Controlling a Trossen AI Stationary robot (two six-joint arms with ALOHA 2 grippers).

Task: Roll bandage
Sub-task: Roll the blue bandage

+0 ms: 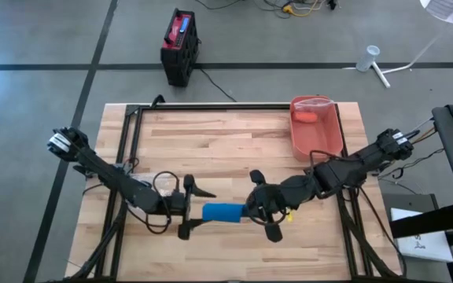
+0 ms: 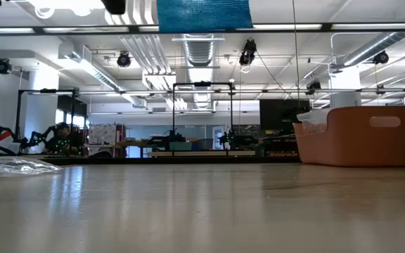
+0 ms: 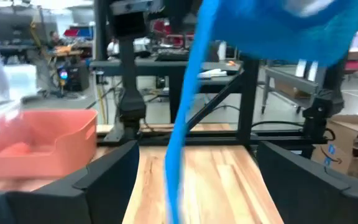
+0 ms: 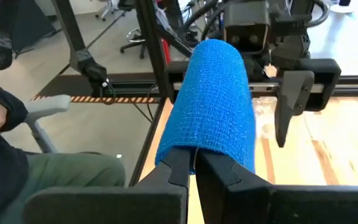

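A blue bandage (image 1: 225, 212), a wide woven piece partly rolled, hangs in the air between my two grippers near the table's front edge. It shows at the top of the low view (image 2: 202, 14), well above the tabletop. My right gripper (image 1: 248, 212) is shut on its right end (image 4: 210, 93). My left gripper (image 1: 195, 211) is open, with one finger on either side of the bandage's left end. In the left wrist view a blue strip (image 3: 185, 124) hangs down between its spread fingers (image 3: 197, 186); I cannot tell whether it touches them. My right gripper pinches the bandage's right end edge (image 4: 194, 146) between its two nearly closed fingers (image 4: 179, 171). The fingers lie level, coming from the table's right side and pointing along the bandage. The bandage is lifted clear of the table and reaches away toward my left gripper.
A salmon plastic bin (image 1: 329, 137) stands at the back right with an orange item inside, and also shows in the low view (image 2: 357, 133). A clear plastic wrapper (image 2: 13, 165) lies on the table. A seated person (image 4: 5, 143) is beyond the table's front edge.
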